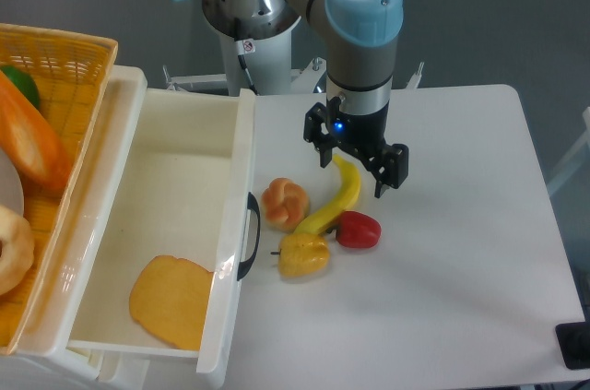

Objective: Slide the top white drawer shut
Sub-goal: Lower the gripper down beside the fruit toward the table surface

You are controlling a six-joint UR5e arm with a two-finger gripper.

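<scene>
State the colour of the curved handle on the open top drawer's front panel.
Black: the handle on the top white drawer, clear in the fixed camera view.

You get bright, even overhead light, frame sharp thruout, no motion blur. Soft short shadows under gripper (pixel 351 168) and veg on table (pixel 461 252). Mild glare along glossy rim of top white drawer (pixel 241 178). Bkgd wall darker, grey. No obvious edge distortion.
</scene>
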